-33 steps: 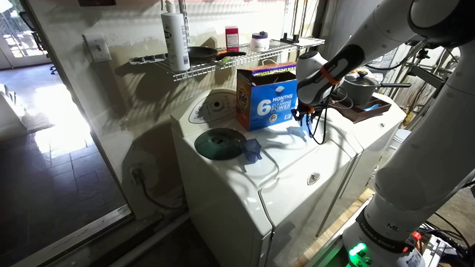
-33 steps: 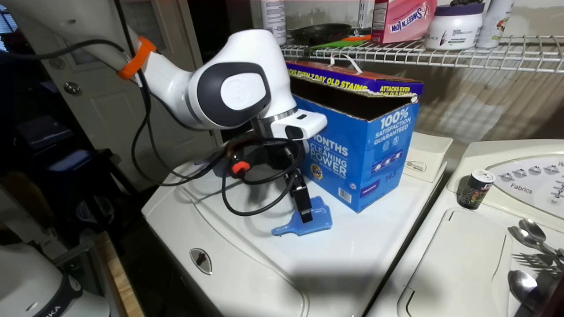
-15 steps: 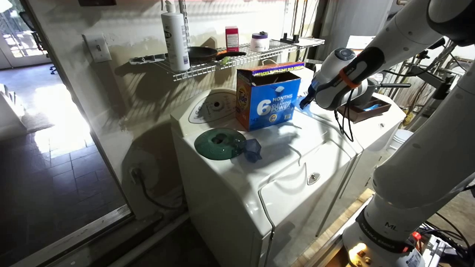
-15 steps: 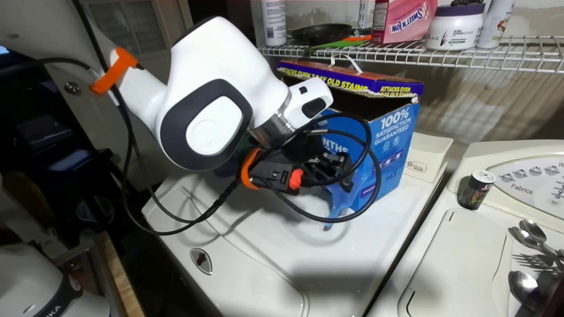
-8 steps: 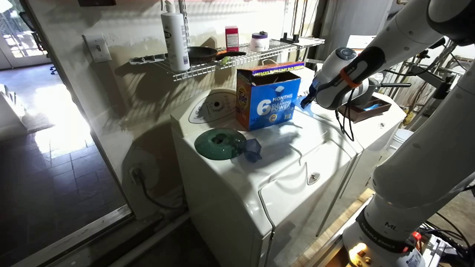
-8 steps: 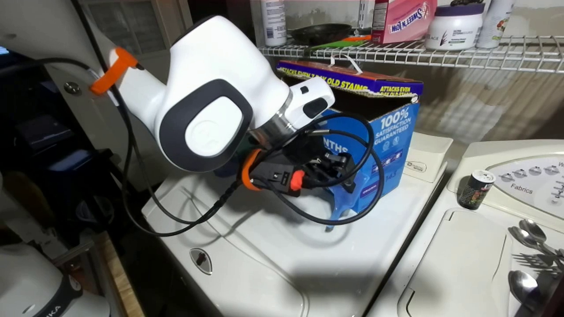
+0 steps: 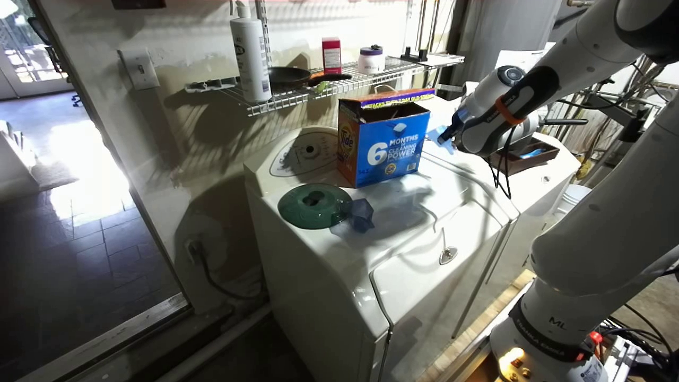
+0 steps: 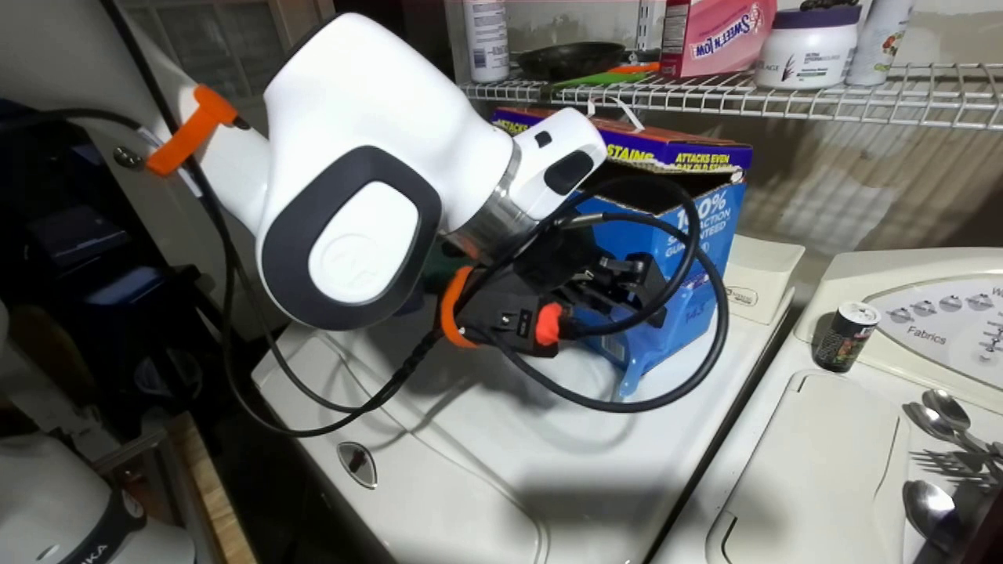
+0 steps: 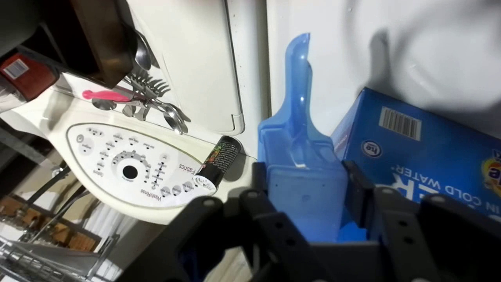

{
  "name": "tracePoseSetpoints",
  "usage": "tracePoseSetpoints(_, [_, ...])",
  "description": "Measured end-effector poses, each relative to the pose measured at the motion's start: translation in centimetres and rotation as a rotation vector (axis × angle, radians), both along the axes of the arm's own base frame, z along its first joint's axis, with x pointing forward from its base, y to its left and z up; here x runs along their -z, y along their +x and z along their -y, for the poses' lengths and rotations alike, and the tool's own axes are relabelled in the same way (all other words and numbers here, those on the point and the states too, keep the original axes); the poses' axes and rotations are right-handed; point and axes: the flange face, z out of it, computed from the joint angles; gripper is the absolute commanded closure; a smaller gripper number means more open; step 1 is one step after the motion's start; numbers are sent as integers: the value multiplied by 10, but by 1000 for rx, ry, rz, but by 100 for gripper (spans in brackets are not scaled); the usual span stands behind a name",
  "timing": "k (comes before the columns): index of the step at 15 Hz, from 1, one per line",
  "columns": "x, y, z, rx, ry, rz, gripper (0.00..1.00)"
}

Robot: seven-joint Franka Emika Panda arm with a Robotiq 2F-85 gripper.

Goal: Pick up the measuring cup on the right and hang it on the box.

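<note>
The blue measuring cup (image 9: 305, 196) is between my gripper's fingers (image 9: 307, 183), which press on both sides of its square bowl. Its handle points away from the jaws in the wrist view and slants down over the white appliance top in an exterior view (image 8: 631, 377). The cup also shows in an exterior view (image 7: 439, 139). The blue Tide box (image 7: 392, 151) stands upright with its top open; it also shows in an exterior view (image 8: 701, 301) and the wrist view (image 9: 438, 156). My gripper (image 8: 639, 294) is beside the box's end, below its rim. Whether the cup touches the box cannot be told.
A second blue cup (image 7: 362, 213) lies by a green disc (image 7: 314, 206) on the same appliance. A wire shelf (image 8: 925, 102) with bottles and boxes hangs above. A black can (image 8: 846, 337) and cutlery (image 8: 952, 446) are on the neighbouring appliance. A brown tray (image 7: 530, 156) holds a pot.
The cup, earlier flat on the appliance top with my gripper at it, has been lifted and tilted. In the last half second the arm has moved it slightly up and along the box's end.
</note>
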Motion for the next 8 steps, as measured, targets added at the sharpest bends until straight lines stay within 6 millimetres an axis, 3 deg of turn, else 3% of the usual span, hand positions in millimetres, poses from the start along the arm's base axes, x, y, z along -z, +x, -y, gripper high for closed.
tracePoseSetpoints(8, [-7,-11,-21,-91,-38,71,75])
